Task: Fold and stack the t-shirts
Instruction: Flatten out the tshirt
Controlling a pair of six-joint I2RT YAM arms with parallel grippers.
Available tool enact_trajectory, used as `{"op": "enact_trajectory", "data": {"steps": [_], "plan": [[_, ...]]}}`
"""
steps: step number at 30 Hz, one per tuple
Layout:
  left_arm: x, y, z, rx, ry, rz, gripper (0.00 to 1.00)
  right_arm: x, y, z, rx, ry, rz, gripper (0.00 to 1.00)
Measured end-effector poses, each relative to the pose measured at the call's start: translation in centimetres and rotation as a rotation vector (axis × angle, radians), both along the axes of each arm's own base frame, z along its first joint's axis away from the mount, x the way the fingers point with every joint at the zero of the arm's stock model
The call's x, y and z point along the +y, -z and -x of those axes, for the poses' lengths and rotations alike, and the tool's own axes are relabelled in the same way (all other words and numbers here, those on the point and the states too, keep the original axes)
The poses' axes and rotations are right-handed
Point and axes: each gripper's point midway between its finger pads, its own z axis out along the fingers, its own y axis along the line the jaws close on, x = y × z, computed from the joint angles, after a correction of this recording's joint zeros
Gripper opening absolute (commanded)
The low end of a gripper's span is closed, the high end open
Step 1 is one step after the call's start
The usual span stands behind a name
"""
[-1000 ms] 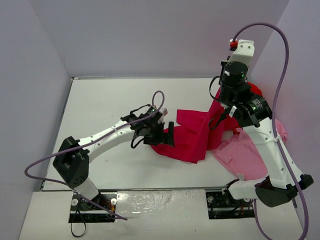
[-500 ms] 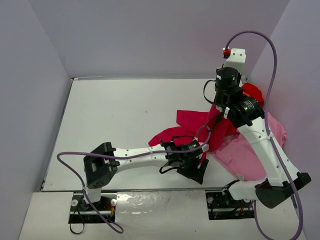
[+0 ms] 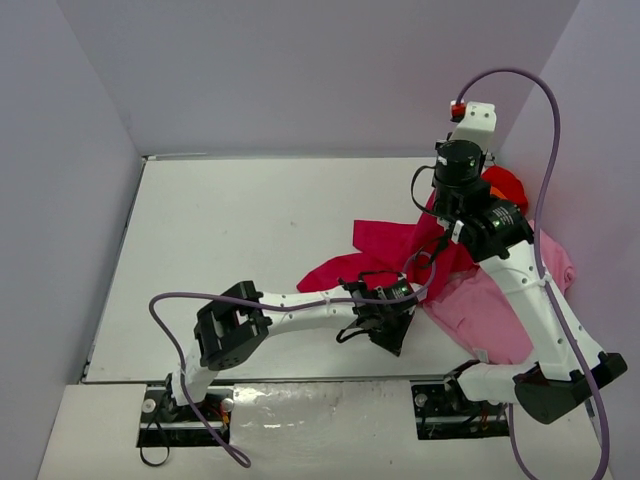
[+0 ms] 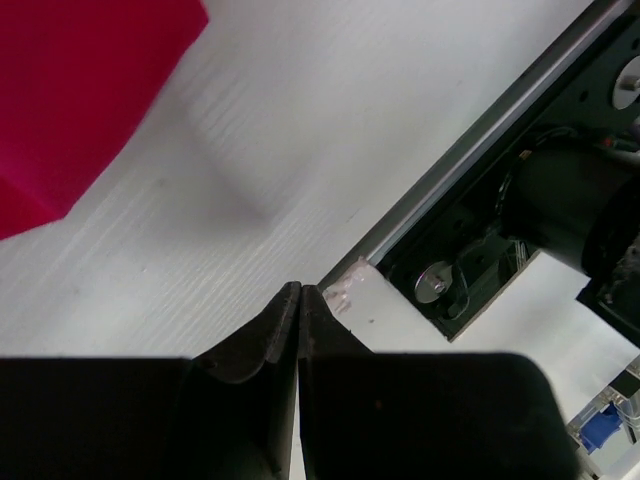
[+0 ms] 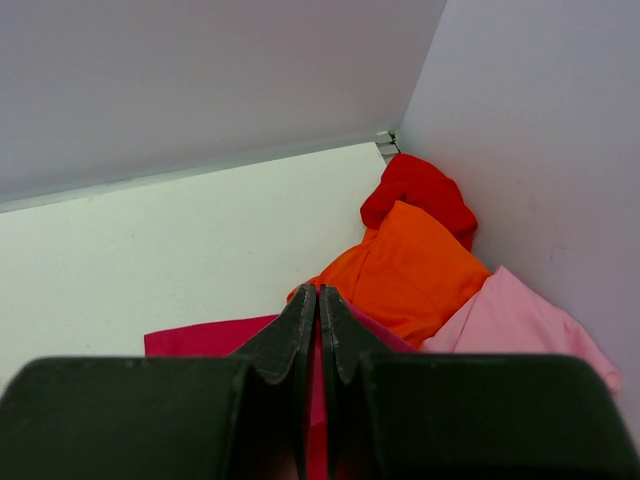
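I am at the spreading-out step, getting the soft crimson-magenta cloth t-shirt [image 3: 380,248] flat for its first fold. My right pincer [image 5: 318,297] is pressed closed, and a sliver of crimson shows in the slit between its fingers, so I judge it has the shirt pinched and raised toward the far-right part of the white tabletop [image 3: 230,230]. My left pincer [image 4: 299,291] is closed tight as well, but on nothing; its wrist view shows the tips meeting over bare tabletop close to the near edge, with the crimson cloth off at the upper left, clearly apart from them. From above, that pincer sits just beside the shirt's near hem rather than on it. The next move, as I reckon it, is to part the left fingers again, shift back toward the hem, slip one finger under the cloth and close on it; then both arms can draw the shirt taut. The crumpled orange cloth shirt [image 5: 410,262], the bunched red cloth shirt [image 5: 420,190] and the light pink cloth shirt [image 5: 520,322] lie heaped by the far-right corner, unfolded yet.
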Motion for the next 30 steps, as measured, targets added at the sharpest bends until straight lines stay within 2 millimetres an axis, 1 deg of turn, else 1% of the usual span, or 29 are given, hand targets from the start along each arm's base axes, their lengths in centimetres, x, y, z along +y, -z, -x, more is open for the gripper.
{"op": "enact_trajectory", "data": {"steps": [5, 8, 14, 19, 21, 23, 27, 30], "plan": [[-1.7, -0.7, -0.9, -0.037, 0.008, 0.046, 0.00, -0.1, 0.8, 0.0, 0.016, 0.003, 0.002, 0.00], [-2.3, 0.0, -1.5, -0.064, 0.004, 0.045, 0.00, -0.1, 1.2, 0.0, 0.025, 0.003, 0.006, 0.00], [-1.7, 3.6, -3.5, -0.143, -0.035, -0.045, 0.00, -0.2, 1.5, 0.2, 0.030, 0.006, 0.006, 0.00], [-1.3, 3.7, -5.7, -0.244, -0.090, -0.076, 0.00, -0.5, 1.7, 0.4, 0.031, 0.012, 0.005, 0.00], [-0.3, 3.8, -7.2, -0.321, -0.142, -0.109, 0.00, -0.6, 2.0, 0.5, 0.037, 0.012, 0.007, 0.00], [1.2, 3.9, -8.5, -0.393, -0.192, -0.148, 0.00, -0.5, 2.4, 0.4, 0.045, 0.009, 0.008, 0.00], [5.1, 3.9, -10.3, -0.519, -0.280, -0.223, 0.00, -0.4, 3.0, 0.4, 0.059, 0.003, 0.011, 0.00], [8.2, 3.2, -11.7, -0.627, -0.363, -0.271, 0.00, -0.2, 3.1, 0.4, 0.061, -0.005, 0.006, 0.00]]}}
